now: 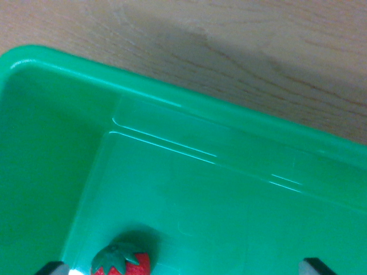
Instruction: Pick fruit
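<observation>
Wrist view, looking down into the bin. Nearest me, at the bottom edge of frame, two dark tips of my gripper [186, 268] show, one at the view's left corner and one toward the right. They stand well apart with nothing between them, so I read the jaws as spread and empty.

Just beside the left tip sits the strawberry [121, 260], on the floor of the green bin [172, 114], close to the bin's left wall. Only its upper part is in frame: green leafy cap, red body below, cut off by the picture edge. It lies off toward the left tip rather than centred between the two.

Handling, my judgement: small and light, and it looks like a smooth moulded toy, so likely firm but slippery on the rounded flanks. I would take it across the widest part of the red body, below the cap, with moderate squeeze. The cap looks thin and uneven; poor place to pinch. The near wall may crowd the left tip.

Farther out: bare bin floor, stepped far wall, glossy rim. Beyond the rim, wood-grain counter [258, 51].
</observation>
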Robot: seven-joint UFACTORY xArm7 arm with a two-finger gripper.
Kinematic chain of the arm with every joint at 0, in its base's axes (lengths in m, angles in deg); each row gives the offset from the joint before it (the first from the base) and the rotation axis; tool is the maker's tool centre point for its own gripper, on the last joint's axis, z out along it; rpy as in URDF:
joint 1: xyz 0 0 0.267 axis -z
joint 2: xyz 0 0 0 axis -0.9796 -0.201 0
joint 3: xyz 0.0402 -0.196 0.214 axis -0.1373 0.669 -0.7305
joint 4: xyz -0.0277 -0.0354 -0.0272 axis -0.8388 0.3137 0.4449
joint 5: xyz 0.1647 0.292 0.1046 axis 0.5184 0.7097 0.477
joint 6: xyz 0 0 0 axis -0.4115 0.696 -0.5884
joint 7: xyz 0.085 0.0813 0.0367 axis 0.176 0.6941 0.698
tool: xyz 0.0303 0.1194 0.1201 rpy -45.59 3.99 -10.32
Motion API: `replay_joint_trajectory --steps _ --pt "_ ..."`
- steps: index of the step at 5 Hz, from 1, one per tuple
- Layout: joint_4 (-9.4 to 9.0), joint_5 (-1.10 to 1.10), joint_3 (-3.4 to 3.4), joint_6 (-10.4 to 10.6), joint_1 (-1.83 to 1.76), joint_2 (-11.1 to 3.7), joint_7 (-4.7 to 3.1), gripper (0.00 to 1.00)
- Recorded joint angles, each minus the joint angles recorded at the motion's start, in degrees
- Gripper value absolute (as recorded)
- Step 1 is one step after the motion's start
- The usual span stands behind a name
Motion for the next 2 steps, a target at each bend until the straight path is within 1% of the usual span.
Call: replay_joint_trajectory --steps 1,2 --pt "0.00 0.00 0.00 0.00 0.00 0.00 0.00 0.00" --pt "-1.89 -0.01 -0.36 2.64 -0.22 -0.82 -0.63 0.00"
